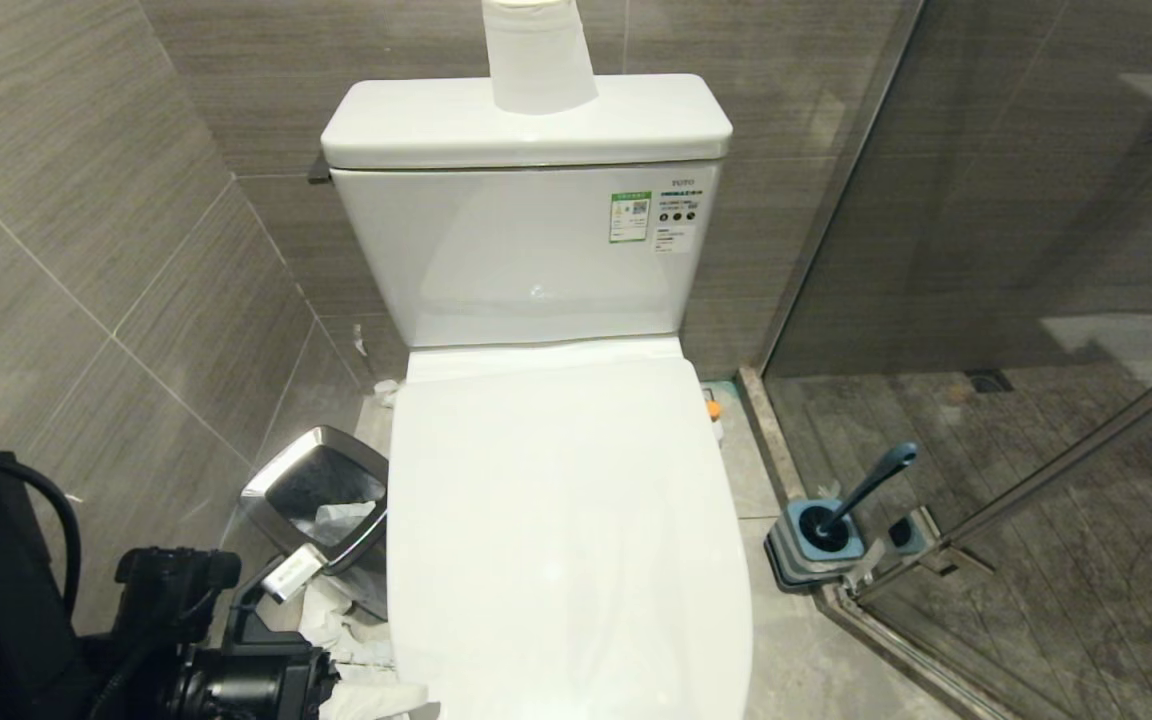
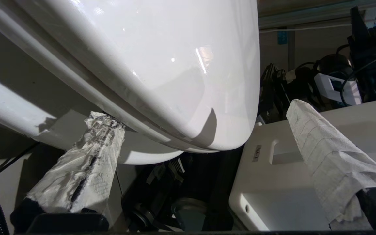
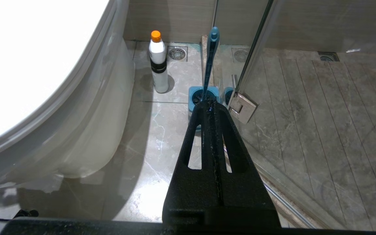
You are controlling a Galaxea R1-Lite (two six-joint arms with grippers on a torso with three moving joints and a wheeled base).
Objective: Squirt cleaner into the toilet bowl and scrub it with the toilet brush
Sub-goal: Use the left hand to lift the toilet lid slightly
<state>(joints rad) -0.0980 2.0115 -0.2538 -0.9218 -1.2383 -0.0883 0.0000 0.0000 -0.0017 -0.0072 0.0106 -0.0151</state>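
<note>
**Toilet with lid down, cleaner and brush at its side**

Toilet bowl (image 1: 566, 540) fills the centre and lower centre of the head view, its white lid closed over the basin; glossy, rigid and heavy-looking, it is probably slippery, and the lid's front lip seems the best place to lift. Cistern label (image 1: 629, 217), upper centre, is green and white; "TOTO" is printed just right of it, the finer print unreadable. Toilet brush (image 1: 861, 495) stands tilted in its square blue-and-grey holder (image 1: 816, 545) at lower right, beside the glass shower door (image 1: 1016, 300); the slim stiff handle should be light and is best taken near its rounded end. Cleaner (image 3: 158, 63), upper centre of the right wrist view, stands upright on the floor between bowl and brush: small, light, likely squeezable, best gripped round the body below the orange cap; no writing is legible. Left gripper (image 2: 204, 153), tissue-wrapped fingers (image 2: 83, 163) spread wide and empty, sits at the lid's left edge. Right gripper (image 3: 212, 107) is clenched on nothing.
</note>
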